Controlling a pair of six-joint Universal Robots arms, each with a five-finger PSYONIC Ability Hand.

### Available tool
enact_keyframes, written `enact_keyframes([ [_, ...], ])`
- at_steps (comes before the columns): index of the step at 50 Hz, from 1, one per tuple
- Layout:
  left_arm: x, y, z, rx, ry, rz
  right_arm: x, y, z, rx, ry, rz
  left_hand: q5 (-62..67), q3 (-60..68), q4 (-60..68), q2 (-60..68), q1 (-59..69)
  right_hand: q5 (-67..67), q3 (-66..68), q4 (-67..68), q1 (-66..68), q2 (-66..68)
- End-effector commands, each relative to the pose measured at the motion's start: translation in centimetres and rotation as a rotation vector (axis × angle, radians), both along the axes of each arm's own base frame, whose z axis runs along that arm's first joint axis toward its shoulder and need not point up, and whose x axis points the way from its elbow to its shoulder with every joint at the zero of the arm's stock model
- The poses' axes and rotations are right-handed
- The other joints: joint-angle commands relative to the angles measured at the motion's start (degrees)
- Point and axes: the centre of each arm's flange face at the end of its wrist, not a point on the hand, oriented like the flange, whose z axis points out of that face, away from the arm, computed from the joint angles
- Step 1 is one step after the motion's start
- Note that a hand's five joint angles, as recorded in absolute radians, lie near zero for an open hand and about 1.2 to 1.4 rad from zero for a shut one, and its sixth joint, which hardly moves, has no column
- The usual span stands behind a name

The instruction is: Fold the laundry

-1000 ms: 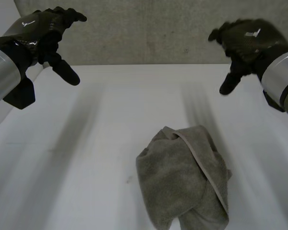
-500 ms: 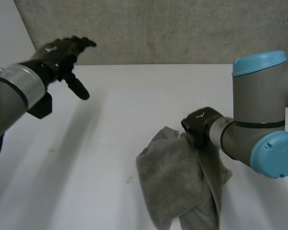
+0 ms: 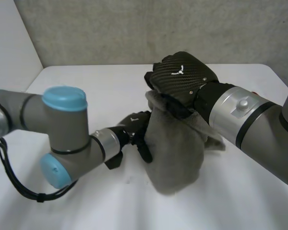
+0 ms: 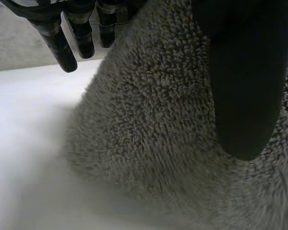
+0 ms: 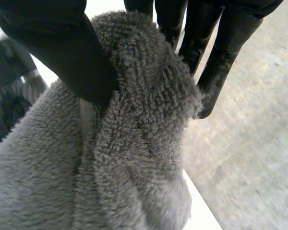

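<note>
Here over the white table (image 3: 86, 208), reaching in low with the left arm (image 3: 62, 139), elbow bent, and slanting down across with the right arm (image 3: 249, 120). Holding the grey towel (image 3: 175, 153) up at the table's middle, bunched, lower end at the surface. Clamping its top in the right hand (image 3: 182, 79) between thumb and curled fingers; resting the left hand (image 3: 139, 127) against its side, thumb on the cloth, fingers straight and clear of it.

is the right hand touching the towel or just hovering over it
Touching. In the right wrist view the right hand pinches a bunched fold of the towel between its thumb and fingers.
</note>
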Motion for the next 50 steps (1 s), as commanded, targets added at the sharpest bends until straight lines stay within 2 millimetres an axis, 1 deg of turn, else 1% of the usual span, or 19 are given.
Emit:
enact_keyframes([
  [1, -1.3, 0.5, -1.1, 0.114, 0.125, 0.033, 0.0, 1.6, 1.1, -0.02, -0.025, 0.13, 41.4, 43.2, 43.1, 43.2, 42.9, 16.3, 13.2, 11.9, 26.9, 13.4],
  [2, -1.3, 0.5, -1.1, 0.114, 0.125, 0.033, 0.0, 1.6, 1.1, -0.02, -0.025, 0.13, 41.6, 43.5, 43.4, 43.5, 43.1, 16.3, 13.2, 11.9, 26.9, 13.4],
  [3, -1.4, 0.2, -0.6, 0.098, 0.139, 0.048, 0.0, 1.4, 1.3, -0.025, -0.03, 0.122, 68.3, 70.1, 70.0, 70.1, 69.8, 16.3, 13.2, 11.9, 26.9, 13.4],
  [8, 0.1, -2.6, 3.1, -0.052, 0.197, 0.228, -0.3, -0.5, 2.3, -0.058, -0.043, 0.038, 68.5, 70.4, 70.3, 70.4, 70.0, 16.3, 13.2, 11.9, 26.9, 13.4],
  [10, 1.6, -4.1, 4.6, -0.111, 0.216, 0.335, -0.4, -2.1, 1.9, -0.055, -0.035, -0.018, 68.5, 70.4, 70.3, 70.4, 70.0, 16.3, 13.2, 11.9, 26.9, 13.4],
  [12, 4.7, -6.5, 8.0, -0.217, 0.266, 0.53, 0.1, -4.5, 1.1, -0.051, -0.025, -0.082, 68.5, 70.4, 70.3, 70.4, 70.0, 16.3, 13.2, 11.9, 26.9, 13.4],
  [17, 6.3, -6.0, 11.0, -0.273, 0.303, 0.585, 1.5, -6.9, 0.5, -0.031, -0.052, -0.095, 68.5, 70.4, 70.3, 70.4, 70.0, 16.3, 13.2, 11.9, 26.9, 13.4],
  [21, 6.9, -4.7, 10.9, -0.26, 0.284, 0.584, 2.3, -7.8, -0.2, -0.003, -0.083, -0.067, 68.5, 70.4, 70.3, 70.4, 70.0, 16.3, 13.2, 11.9, 26.9, 13.4],
  [26, 7.6, -1.2, 8.7, -0.205, 0.219, 0.57, 3.5, -8.4, -1.5, 0.014, -0.108, 0.013, 68.5, 70.4, 70.3, 70.4, 70.0, 16.3, 13.2, 11.9, 26.9, 13.4],
  [35, 9.5, 4.6, 2.3, -0.13, -0.077, 0.484, 3.2, -7.6, -7.9, 0.259, 0.059, 0.024, 66.6, 68.4, 68.3, 68.4, 68.1, 16.3, 13.2, 11.9, 26.9, 13.4],
  [36, 9.5, 5.5, 1.4, -0.122, -0.123, 0.453, 3.0, -7.1, -9.0, 0.297, 0.102, 0.029, 55.2, 57.0, 57.0, 57.1, 56.7, 16.3, 13.2, 11.9, 26.9, 13.4],
  [37, 9.5, 5.5, 1.4, -0.121, -0.123, 0.453, 3.0, -7.1, -9.0, 0.297, 0.103, 0.029, 55.1, 56.9, 56.9, 57.0, 56.6, 16.3, 13.2, 11.9, 26.9, 13.4],
  [39, 9.4, 6.9, 0.6, -0.116, -0.172, 0.409, 2.5, -6.5, -10.5, 0.341, 0.174, 0.033, 16.4, 18.3, 18.2, 18.3, 17.9, -3.7, -6.8, -8.1, 6.9, -6.6],
  [40, 9.4, 6.9, 0.6, -0.116, -0.172, 0.408, 2.5, -6.5, -10.5, 0.341, 0.174, 0.033, 16.2, 18.1, 18.0, 18.1, 17.7, -3.8, -6.9, -8.2, 6.8, -6.7],
  [41, 9.2, 7.3, 0.4, -0.113, -0.187, 0.391, 2.4, -6.2, -11.0, 0.353, 0.2, 0.036, 4.8, 6.6, 6.5, 6.6, 6.3, -22.3, -25.4, -26.7, -11.7, -25.2],
  [42, 9.2, 7.3, 0.4, -0.113, -0.187, 0.391, 2.1, -6.0, -11.2, 0.361, 0.21, 0.032, 4.6, 6.5, 6.4, 6.5, 6.1, -38.1, -41.3, -42.6, -27.5, -41.1],
  [44, 9.2, 7.8, 0.7, -0.106, -0.194, 0.378, 1.9, -6.1, -10.9, 0.364, 0.205, 0.022, 2.3, 4.1, 4.1, 4.2, 3.8, -47.1, -50.3, -51.5, -36.5, -50.1],
  [48, 9.1, 7.6, 1.8, -0.119, -0.181, 0.379, 1.5, -6.0, -9.6, 0.362, 0.172, -0.013, 1.9, 3.8, 3.7, 3.8, 3.4, -49.4, -52.5, -53.8, -38.8, -52.3],
  [50, 8.8, 6.9, 4.4, -0.181, -0.119, 0.391, 0.9, -5.6, -7.7, 0.382, 0.1, -0.061, 1.9, 3.8, 3.7, 3.8, 3.4, -48.7, -51.9, -53.2, -38.1, -51.7],
])
